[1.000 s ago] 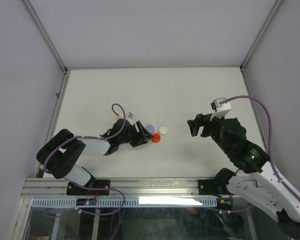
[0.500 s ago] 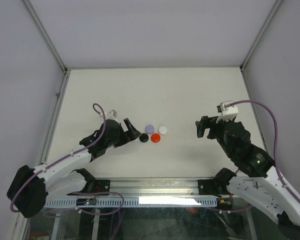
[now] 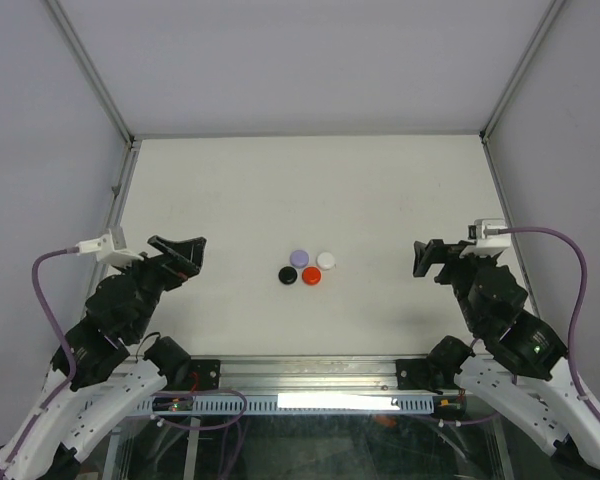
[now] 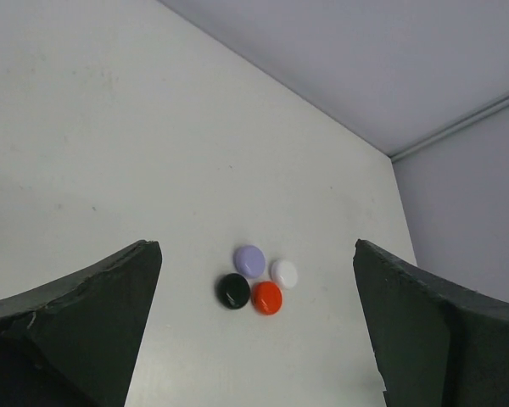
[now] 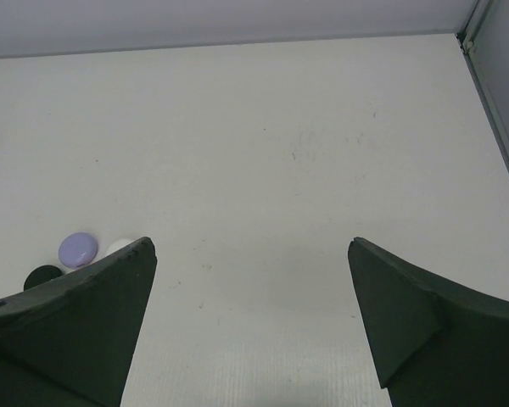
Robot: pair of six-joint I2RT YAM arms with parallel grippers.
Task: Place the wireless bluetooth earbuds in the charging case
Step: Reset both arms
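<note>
White tabletop [image 3: 310,180] boxed by pale grey walls [image 3: 300,60]; both arms drawn back toward the near corners.

Change since a second ago: left pincer [image 3: 188,256] was then down on the cluster, covering the black disc [image 3: 288,274]; half a second ago it had lifted clear; now well apart from the cluster, off to the left, arm folded back over its base. Right pincer [image 3: 418,258] also pulled away rightward, farther from the cluster than before. Discs unmoved over the last half second.

Cluster near mid-tabletop, four small round pieces packed close, edges touching or nearly so: purple disc [image 3: 299,257] and white disc [image 3: 326,260] on the far row; black disc and orange-red disc [image 3: 311,276] on the near row. Which of these is earbud and which is case, cannot tell; markings too small to read.

Left pincer spread wide, nothing between its fingers [image 4: 85,331]; left wrist view frames all four discs in the gap, lying on the tabletop beyond. Right pincer likewise spread wide and holding nothing; its fingers [image 5: 68,331] hide part of the cluster, with purple, a sliver of white and the black edge showing at lower left.
</note>
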